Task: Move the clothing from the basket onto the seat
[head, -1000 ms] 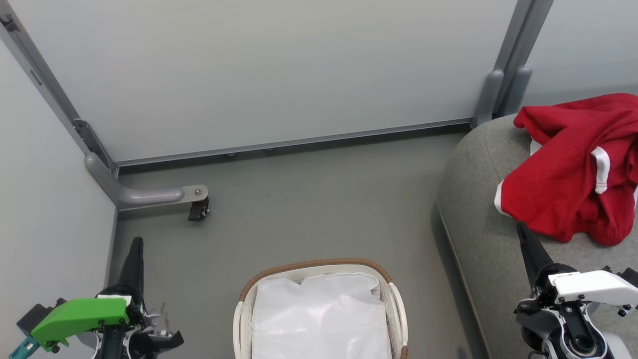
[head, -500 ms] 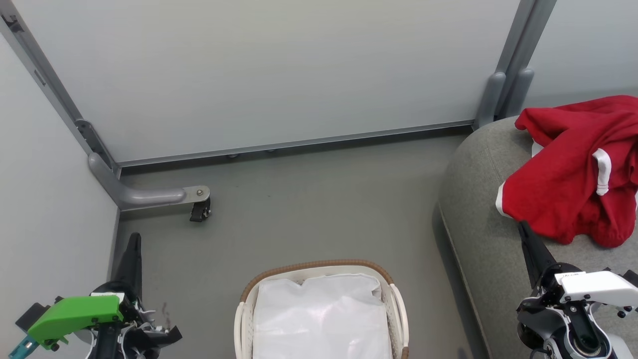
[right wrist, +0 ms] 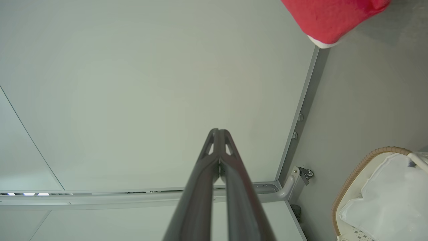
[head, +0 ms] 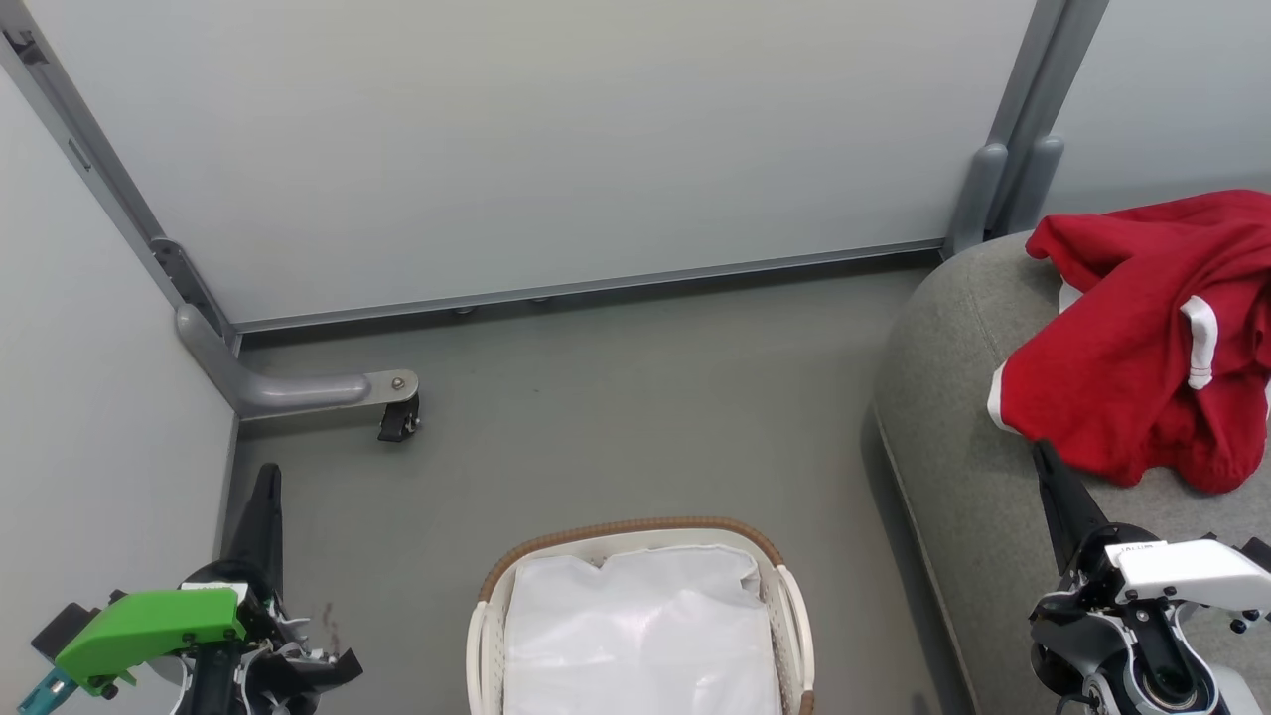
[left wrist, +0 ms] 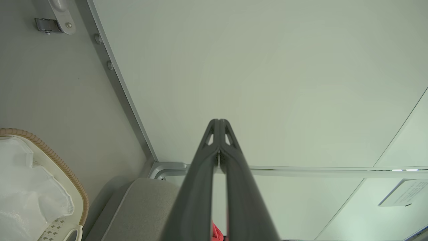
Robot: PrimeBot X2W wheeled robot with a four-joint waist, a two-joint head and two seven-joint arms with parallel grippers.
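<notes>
The seat (head: pixel 943 447) carries the red clothing (head: pixel 1122 387); the basket (head: pixel 635 523) holds just its white liner (head: pixel 635 636). The left end effector (left wrist: pixel 219 123) and right end effector (right wrist: pixel 219 131) stay pinched together, empty: nothing has moved, so the job looks finished

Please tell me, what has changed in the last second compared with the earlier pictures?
Almost nothing. The head view slid slightly at first: the camera moved, not the things. Nothing was taken hold of or let go. The left gripper and right gripper stay low with fingers shut and empty, the clothing stays on the seat, and the basket stays on the floor with its white liner.
</notes>
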